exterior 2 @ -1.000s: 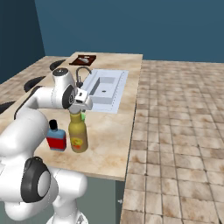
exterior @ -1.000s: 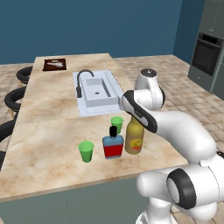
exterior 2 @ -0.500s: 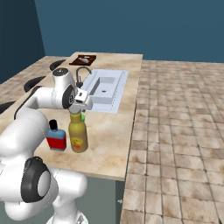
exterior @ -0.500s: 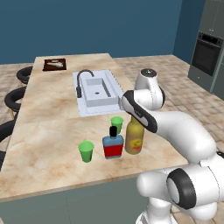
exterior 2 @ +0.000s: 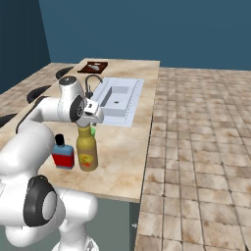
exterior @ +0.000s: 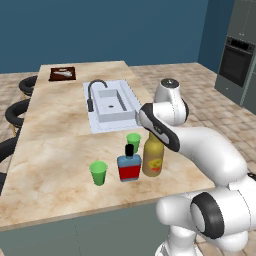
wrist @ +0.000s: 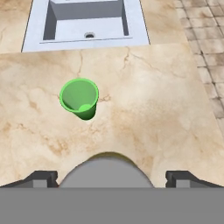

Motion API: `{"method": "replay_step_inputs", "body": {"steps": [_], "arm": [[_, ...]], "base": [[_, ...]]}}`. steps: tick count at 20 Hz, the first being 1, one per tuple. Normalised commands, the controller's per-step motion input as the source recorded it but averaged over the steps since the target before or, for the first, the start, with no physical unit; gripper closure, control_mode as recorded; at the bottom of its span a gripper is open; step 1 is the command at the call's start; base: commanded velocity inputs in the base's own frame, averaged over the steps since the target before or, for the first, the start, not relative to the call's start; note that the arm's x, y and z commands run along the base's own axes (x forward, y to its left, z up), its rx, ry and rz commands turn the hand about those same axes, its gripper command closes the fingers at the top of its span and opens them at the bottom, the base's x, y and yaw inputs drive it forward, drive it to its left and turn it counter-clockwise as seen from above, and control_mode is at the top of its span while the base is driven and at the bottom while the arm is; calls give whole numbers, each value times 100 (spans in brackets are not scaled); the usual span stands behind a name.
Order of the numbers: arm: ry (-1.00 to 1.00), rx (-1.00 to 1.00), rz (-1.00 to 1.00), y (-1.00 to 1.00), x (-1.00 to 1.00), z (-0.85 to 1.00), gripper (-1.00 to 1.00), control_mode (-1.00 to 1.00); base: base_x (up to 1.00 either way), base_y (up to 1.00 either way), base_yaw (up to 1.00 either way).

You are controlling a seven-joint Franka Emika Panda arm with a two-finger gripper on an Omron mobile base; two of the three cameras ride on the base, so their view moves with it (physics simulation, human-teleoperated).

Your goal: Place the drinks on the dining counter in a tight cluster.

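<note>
Presently, step in hand: release of the amber bottle [exterior: 152, 159] is judged to be under way, with a clean lift-off of the gripper [wrist: 106, 176] called for next.
Jaws: spread wide in the hand view, one dark fingertip [wrist: 40, 176] standing well clear of the grey cap [wrist: 106, 173] on either side; nothing is grasped.
Amber bottle: stood upright on the dining counter [exterior: 55, 150], just beside the blue bottle [exterior: 129, 165], seemingly touching it or nearly so; the exact gap cannot be told.
Blue bottle: upright near the counter's front edge, its black cap up and its red label facing the left base camera.
Third drink: no slim water bottle can be made out on the counter, so the cluster is judged unfinished.
Green cups: one green cup [exterior: 99, 172] is set near the blue bottle on its far side from the amber one; a second green cup [wrist: 80, 98] stands behind the pair, toward the sink [exterior: 110, 104].
How to do it well: the hand should be raised straight up along the bottle's axis until both fingertips are above the cap, before any sideways swing is made.
Risk: a tilted or sideways retreat could catch the cap and tip the tall bottle into its neighbour or the cup behind.
Room left: a spot close against the two bottles should be kept for the third.
</note>
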Motion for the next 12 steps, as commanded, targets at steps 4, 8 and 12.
{"method": "replay_step_inputs", "body": {"steps": [4, 8, 12], "arm": [[0, 0, 0, 0, 0, 0, -100, -100], [0, 0, 0, 0, 0, 3, -100, -100], [-2, 7, 0, 0, -2, 31, -100, -100]], "base": [[0, 0, 0], [0, 0, 0], [0, 0, 0]]}}
